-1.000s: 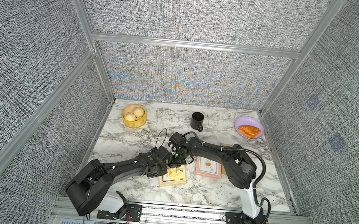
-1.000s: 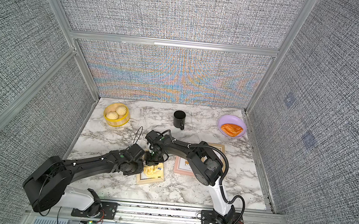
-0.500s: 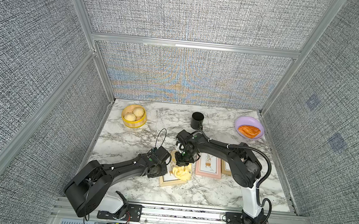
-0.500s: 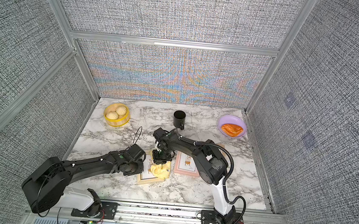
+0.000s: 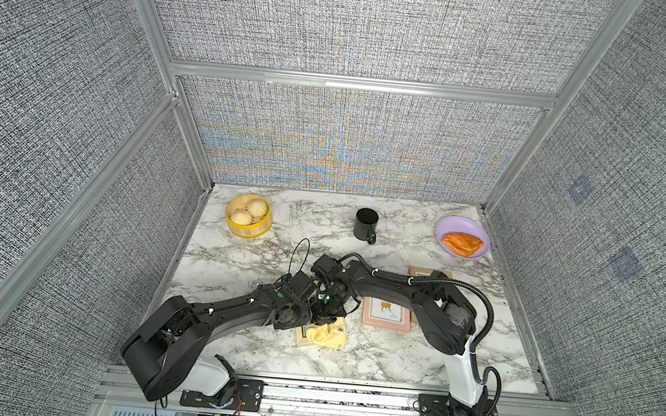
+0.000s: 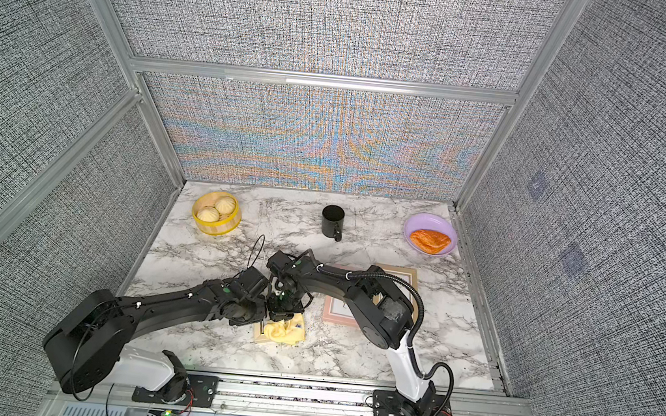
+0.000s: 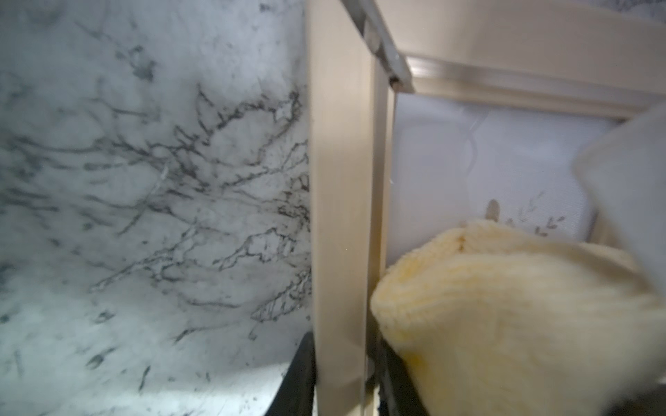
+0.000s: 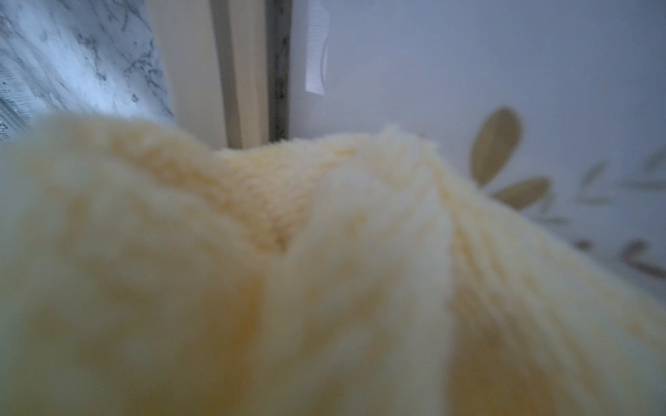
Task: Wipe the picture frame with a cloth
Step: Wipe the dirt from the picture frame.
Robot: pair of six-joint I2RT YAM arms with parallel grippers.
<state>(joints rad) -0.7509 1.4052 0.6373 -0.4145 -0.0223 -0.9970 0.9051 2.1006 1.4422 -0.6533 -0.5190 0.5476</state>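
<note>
A beige picture frame [image 5: 302, 337] lies flat near the table's front middle, and the pale yellow cloth [image 5: 327, 334] is bunched on top of it. My left gripper [image 7: 342, 389] is shut on the frame's side bar [image 7: 340, 216], one black finger [image 7: 295, 381] on each side. My right gripper [image 5: 326, 313] points down onto the cloth and is shut on it. In the right wrist view the cloth [image 8: 288, 288] hides the jaws, and the leaf print [image 8: 497, 144] shows beyond it. Both top views show the frame [image 6: 259, 333] under the cloth [image 6: 283, 330].
A pink frame [image 5: 387, 313] lies just right of the cloth, and a brown frame [image 6: 399, 276] sits partly under the right arm. At the back stand a steamer basket of buns [image 5: 248, 215], a black mug [image 5: 366, 224] and a purple plate [image 5: 451, 225] with an orange pastry.
My right gripper dragged the cloth to the right across the frame, then back left and toward the front edge. The left arm has barely moved.
</note>
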